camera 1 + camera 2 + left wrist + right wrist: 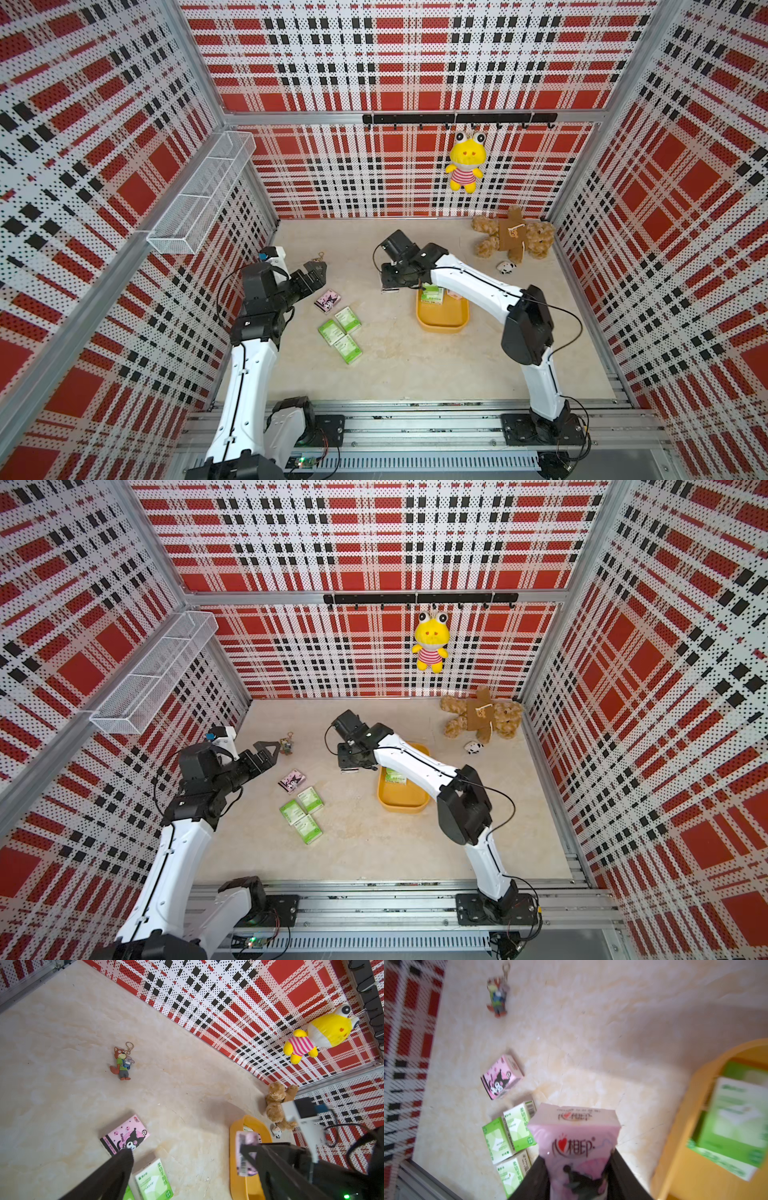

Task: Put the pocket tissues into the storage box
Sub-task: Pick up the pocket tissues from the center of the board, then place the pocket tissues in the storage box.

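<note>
Looks like the right arm is carrying a pink pack to the box, and it's sitting just beside the rim, not over it. I'd be lifting it clear of the wall, then lowering it flat next to the green packs inside. Left claw is hanging wide open and empty near the loose packs on the table. Right claw is squeezing the pink pack.
</note>
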`<state>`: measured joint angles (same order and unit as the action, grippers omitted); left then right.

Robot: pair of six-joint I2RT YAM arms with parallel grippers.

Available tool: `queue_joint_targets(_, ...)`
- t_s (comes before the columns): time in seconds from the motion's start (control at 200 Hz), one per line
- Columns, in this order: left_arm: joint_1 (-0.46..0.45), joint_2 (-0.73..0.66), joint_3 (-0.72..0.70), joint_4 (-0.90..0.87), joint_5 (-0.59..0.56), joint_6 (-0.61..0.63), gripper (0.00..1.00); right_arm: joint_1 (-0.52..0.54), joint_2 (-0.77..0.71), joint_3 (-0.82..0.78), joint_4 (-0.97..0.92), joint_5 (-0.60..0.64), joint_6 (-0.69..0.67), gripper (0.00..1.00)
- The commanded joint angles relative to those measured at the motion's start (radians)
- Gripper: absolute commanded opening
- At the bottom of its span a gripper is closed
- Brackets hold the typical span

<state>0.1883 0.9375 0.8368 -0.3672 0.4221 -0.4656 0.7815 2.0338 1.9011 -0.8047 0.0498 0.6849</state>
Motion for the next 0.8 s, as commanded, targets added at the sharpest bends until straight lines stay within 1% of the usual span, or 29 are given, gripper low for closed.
queue_joint_targets(0.0,-0.009,0.003,0.037,0.019,0.008,-0.004,0.99,-0.077,-0.110,-0.107,0.029,0.057,-0.018,0.43)
queue_joint_targets(0.125,-0.016,0.002,0.037,0.019,0.004,-0.005,0.99,-0.164,-0.202,-0.230,0.038,0.069,-0.017,0.43)
queue_joint_targets(0.25,-0.020,0.001,0.033,0.019,0.003,-0.006,0.99,-0.236,-0.230,-0.304,0.041,0.080,-0.026,0.43)
queue_joint_targets(0.451,-0.023,0.003,0.035,0.019,0.001,-0.005,0.99,-0.269,-0.154,-0.291,0.018,0.112,-0.074,0.44)
queue_joint_targets(0.796,-0.023,-0.002,0.028,0.020,0.001,-0.003,0.99,-0.315,-0.065,-0.298,0.022,0.106,-0.105,0.47)
